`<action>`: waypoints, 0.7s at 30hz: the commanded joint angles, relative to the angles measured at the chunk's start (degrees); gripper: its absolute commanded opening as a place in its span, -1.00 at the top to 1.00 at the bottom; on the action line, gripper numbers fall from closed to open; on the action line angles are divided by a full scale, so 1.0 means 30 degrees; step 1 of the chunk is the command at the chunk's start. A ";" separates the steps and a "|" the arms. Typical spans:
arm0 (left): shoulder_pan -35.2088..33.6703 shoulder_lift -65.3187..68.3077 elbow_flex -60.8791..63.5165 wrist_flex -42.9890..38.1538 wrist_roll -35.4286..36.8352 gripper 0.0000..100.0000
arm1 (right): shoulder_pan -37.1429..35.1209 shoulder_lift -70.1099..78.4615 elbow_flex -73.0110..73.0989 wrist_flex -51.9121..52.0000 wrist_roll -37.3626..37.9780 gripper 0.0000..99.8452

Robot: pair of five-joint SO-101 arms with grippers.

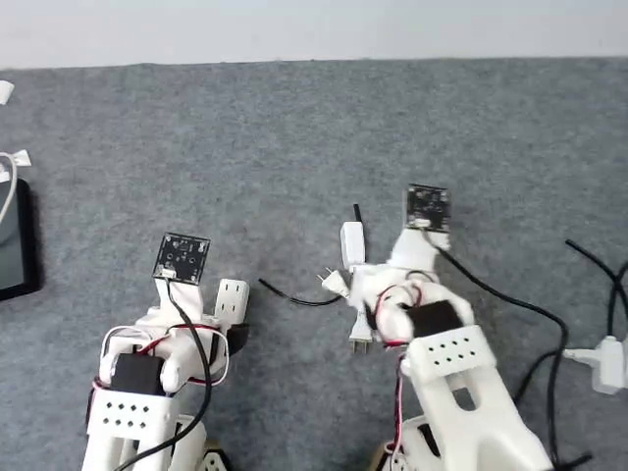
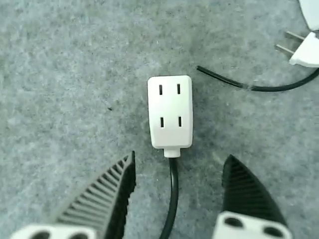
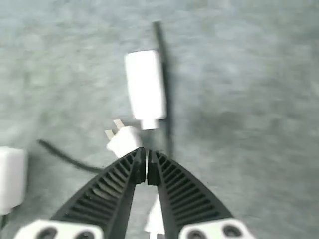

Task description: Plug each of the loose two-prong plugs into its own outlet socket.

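Grey carpeted surface borders a pale band beyond.

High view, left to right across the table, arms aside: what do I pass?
black device → outlet → black cord → plug → white adapter

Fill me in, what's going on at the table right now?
The left end effector hovers open over a white outlet block that lies on the grey mat, both of its sockets empty. The right end effector is shut, close to a loose two-prong plug and a smaller white block. A second plug lies by that arm. No plug sits in the outlet block yet.
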 commanded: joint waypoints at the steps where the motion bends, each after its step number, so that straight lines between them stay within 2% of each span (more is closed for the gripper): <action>1: -0.0088 -0.0176 -0.0161 -0.0117 0.0000 0.57 | -0.1363 0.0571 -0.1231 -0.0278 -0.0879 0.95; 6: -0.0088 -0.0176 0.0630 -0.1201 0.0000 0.57 | -0.2476 0.3150 -0.1201 -0.0337 -0.1260 0.80; 13: -0.0088 -0.0176 0.0630 -0.1201 0.0000 0.57 | -0.1216 0.7165 -0.2051 -0.0161 -0.0469 0.86; 21: -0.0088 -0.0176 0.0659 -0.1201 0.0000 0.57 | -0.0689 0.6286 -0.2755 0.2037 0.0029 0.86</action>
